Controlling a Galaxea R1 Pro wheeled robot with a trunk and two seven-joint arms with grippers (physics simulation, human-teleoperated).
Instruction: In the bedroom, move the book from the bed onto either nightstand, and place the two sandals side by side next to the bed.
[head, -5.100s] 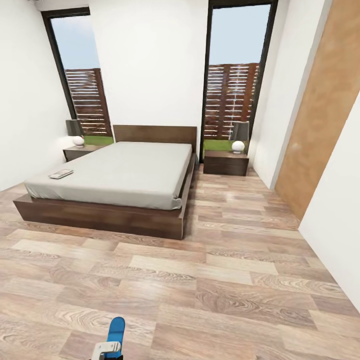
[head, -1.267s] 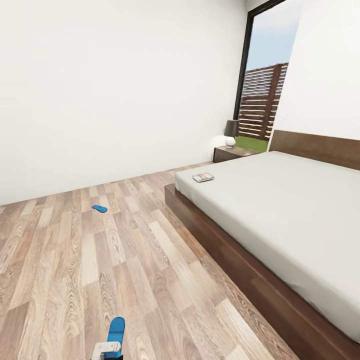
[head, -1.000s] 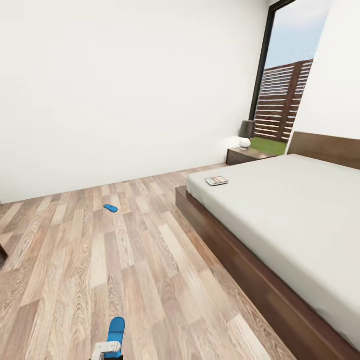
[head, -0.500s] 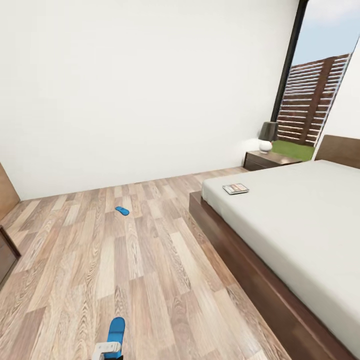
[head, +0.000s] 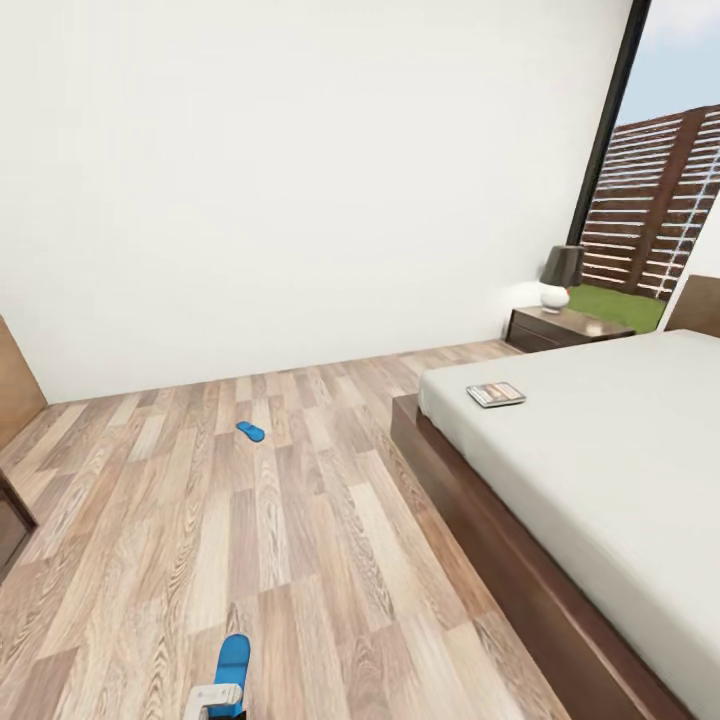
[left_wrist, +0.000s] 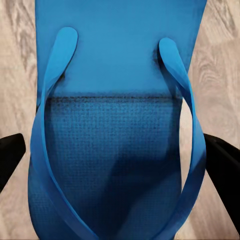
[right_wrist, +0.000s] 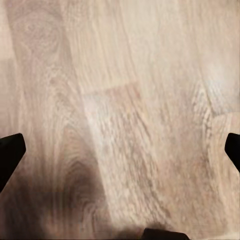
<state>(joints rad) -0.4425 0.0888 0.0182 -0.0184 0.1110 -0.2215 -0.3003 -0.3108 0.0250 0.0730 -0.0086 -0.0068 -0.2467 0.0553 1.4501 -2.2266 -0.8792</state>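
The held sandal sits between the two dark fingertips of the left claw, which is closed across its width; in the head view its blue tip sticks out forward from the claw at the near edge of the picture, just above the plank floor. It looks like a light, flat foam thing with thin straps, likely bendy along its length, so a grip across the sole near the middle, as here, should keep it from drooping or twisting. The textured footbed should give the pads some bite.

The other sandal lies flat on the floor farther off and a little to the left of the bed, well apart from the frame. Being so thin, it will probably need a pinch at one edge or by the strap.

The book rests on the mattress near the bed's left edge, a slim, stiff, light paperback best taken by an overhanging side. Beyond it stands the nightstand with a lamp.

The right claw is spread wide and holds nothing, with bare floor beneath it.
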